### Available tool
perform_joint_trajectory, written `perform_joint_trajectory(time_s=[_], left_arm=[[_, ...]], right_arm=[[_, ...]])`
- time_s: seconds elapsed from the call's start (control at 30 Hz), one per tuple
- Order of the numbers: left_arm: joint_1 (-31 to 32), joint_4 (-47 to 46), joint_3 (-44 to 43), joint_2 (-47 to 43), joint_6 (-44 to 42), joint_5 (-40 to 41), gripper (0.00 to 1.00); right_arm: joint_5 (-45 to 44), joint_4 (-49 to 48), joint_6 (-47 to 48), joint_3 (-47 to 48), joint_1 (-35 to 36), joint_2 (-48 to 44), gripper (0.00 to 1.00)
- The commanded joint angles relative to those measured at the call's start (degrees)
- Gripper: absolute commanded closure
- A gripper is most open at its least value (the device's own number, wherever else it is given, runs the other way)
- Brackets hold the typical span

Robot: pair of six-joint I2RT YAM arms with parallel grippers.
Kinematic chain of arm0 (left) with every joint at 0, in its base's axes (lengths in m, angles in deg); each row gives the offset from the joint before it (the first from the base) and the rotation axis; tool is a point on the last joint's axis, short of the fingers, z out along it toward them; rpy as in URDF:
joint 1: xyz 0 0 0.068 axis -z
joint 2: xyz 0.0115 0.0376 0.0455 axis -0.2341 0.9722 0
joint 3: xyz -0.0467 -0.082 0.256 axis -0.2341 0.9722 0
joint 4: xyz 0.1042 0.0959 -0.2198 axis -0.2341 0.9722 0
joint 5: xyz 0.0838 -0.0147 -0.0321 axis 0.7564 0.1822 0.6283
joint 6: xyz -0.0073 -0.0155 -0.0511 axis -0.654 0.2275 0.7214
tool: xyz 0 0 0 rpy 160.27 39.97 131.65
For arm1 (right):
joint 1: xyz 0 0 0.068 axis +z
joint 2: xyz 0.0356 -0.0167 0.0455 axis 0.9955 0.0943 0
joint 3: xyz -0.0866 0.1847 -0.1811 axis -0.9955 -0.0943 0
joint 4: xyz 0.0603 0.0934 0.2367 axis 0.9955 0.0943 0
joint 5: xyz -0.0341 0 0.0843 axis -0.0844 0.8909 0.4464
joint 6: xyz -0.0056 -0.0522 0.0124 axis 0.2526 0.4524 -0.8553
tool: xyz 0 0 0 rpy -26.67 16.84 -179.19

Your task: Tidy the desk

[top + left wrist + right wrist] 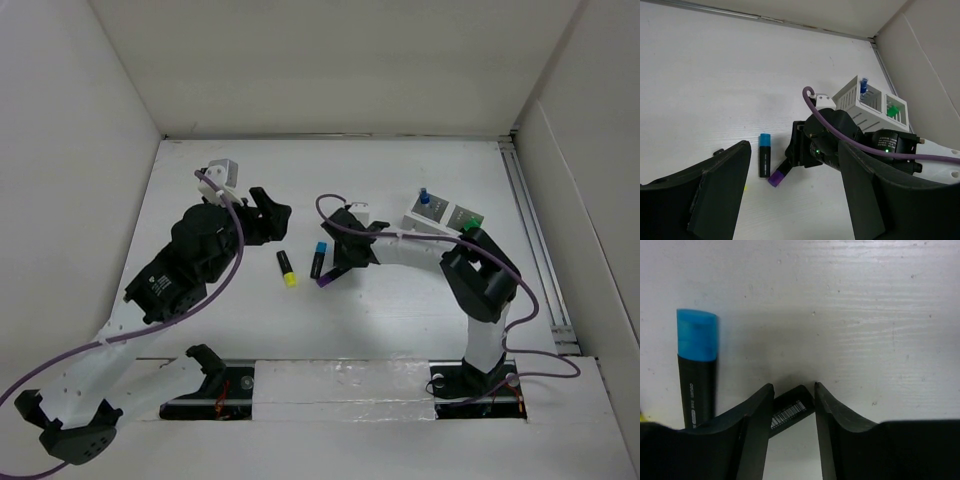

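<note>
On the white desk (400,320) lie a yellow-capped marker (288,270), a blue-capped marker (319,256) and a purple-capped marker (327,281). My right gripper (338,268) is low over the desk and shut on the purple marker's black barrel (790,407), whose barcode label shows between the fingers (757,410). Its purple cap (776,177) rests on the desk. The blue marker (696,360) lies just left of it. My left gripper (272,222) is open and empty, held above the desk left of the markers.
A small white compartmented holder (440,215) stands at the right, with a blue-capped marker (424,197) and a green one (468,228) upright in it. It also shows in the left wrist view (870,102). White panel walls enclose the desk.
</note>
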Motion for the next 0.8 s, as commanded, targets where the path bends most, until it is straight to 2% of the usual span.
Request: perform_joint_trajectory(time_s=[0.0, 0.1, 0.17, 0.3, 0.33, 0.53, 0.77], left_arm=[[-0.2, -1.5, -0.4, -0.2, -0.2, 1.1, 0.33], [-0.2, -1.7, 0.4, -1.1, 0.5, 1.3, 0.33], [-0.2, -1.4, 0.2, -1.0, 0.7, 1.0, 0.33], [-0.2, -0.7, 0.1, -1.4, 0.5, 1.7, 0.33], [-0.2, -0.8, 0.2, -2.0, 0.5, 1.6, 0.33], [-0.2, -1.6, 1.1, -2.2, 0.5, 1.1, 0.33], [-0.2, -2.6, 2.0, -2.7, -0.5, 0.4, 0.33]], right_arm=[[1.8, 2.0, -1.4, -1.6, 1.1, -3.1, 0.57], [4.2, 1.8, -2.3, -1.5, 1.1, -2.6, 0.61], [4.1, 3.1, -3.0, -0.9, 1.7, -2.6, 0.58], [1.8, 2.5, -3.3, -2.5, 2.3, -5.3, 0.32], [1.0, 2.7, -3.1, -2.8, 2.3, -7.2, 0.29], [-2.3, 7.2, -3.4, -3.2, 3.4, -14.5, 0.3], [6.7, 1.6, -11.3, -8.9, 5.2, -16.2, 0.31]])
